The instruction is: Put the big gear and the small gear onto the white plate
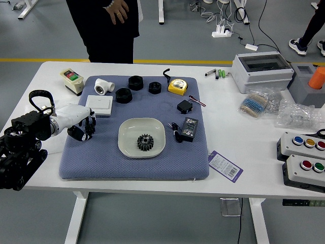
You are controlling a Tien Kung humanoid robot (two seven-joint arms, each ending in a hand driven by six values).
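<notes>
Had left fingers (93, 120) closed round a dark gear (90, 129), with white plate (127, 133) pretty much at three o'clock.

Readable text: none | purple-edged tag (221, 163): barcode (233, 172) visible, print too small to read

Between the left robot hand (83, 130) and the plate (122, 137), bare mat (105, 138) can be crossed. Farther away, passage is obstructed by the white box (100, 103) and the black rings (123, 95); right of the plate, by the adapter (189, 128). Inside the plate, room is found around the gear (145, 143).
</notes>
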